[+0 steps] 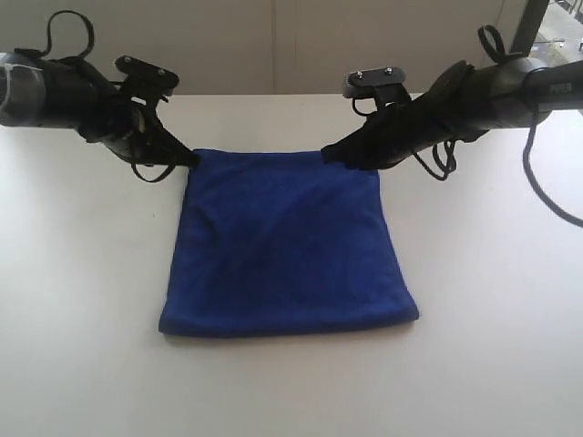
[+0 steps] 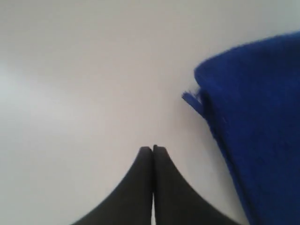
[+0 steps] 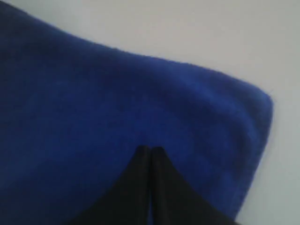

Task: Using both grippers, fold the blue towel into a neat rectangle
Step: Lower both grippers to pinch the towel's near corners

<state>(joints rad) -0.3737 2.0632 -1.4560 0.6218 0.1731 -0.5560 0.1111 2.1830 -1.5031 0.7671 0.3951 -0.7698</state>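
- Jaws pressed together on the left black flat-fingered gripper (image 2: 153,149), nothing held, over the white table (image 2: 70,70) just beside one corner of the deep blue soft microfibre towel (image 1: 287,241).
- Jaws pressed together on the right black flat-fingered gripper (image 3: 150,149), tips above the towel near its neighbouring corner.
- Towel lies flat, mid-table.

White table (image 1: 82,300), pale wall (image 1: 273,41) behind.
The table top is plain and matte; at the upper right stands a dark upright (image 1: 531,23), perhaps a window frame.

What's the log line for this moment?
towel: folded, flat on table | left gripper: shut, beside towel corner, off cloth | right gripper: shut, tips over other corner, off cloth
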